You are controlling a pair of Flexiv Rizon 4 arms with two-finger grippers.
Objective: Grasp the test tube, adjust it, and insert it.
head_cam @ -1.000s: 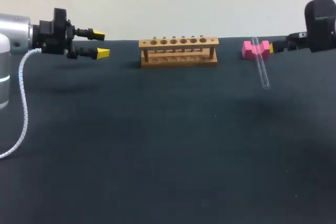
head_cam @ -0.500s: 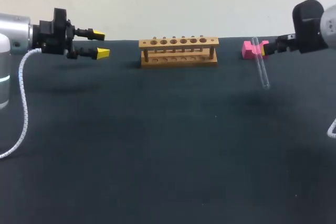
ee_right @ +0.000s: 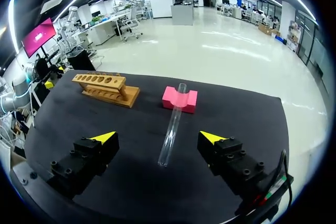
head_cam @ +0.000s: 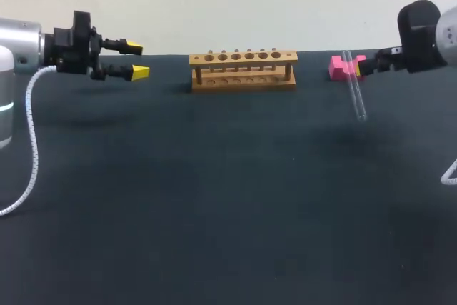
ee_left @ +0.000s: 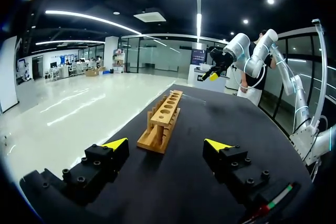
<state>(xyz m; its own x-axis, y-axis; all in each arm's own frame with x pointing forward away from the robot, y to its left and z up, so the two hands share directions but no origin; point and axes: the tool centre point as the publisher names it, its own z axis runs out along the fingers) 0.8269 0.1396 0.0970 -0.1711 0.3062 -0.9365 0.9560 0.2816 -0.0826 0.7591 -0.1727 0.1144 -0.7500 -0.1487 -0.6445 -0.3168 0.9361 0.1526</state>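
The rack [head_cam: 243,69] stands at the worktop's [head_cam: 214,198] 12 o'clock edge. At its 3 o'clock sits a block [head_cam: 336,68]; the test tube [head_cam: 358,98] rests on it, running toward 6 o'clock.

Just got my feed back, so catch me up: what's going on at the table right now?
Nothing is grasped yet. The test tube lies with one end propped on the pink block and the other on the table. The right gripper is open, with the tube ahead between its fingers, untouched. The left gripper is open and empty, off to the side of the wooden rack.
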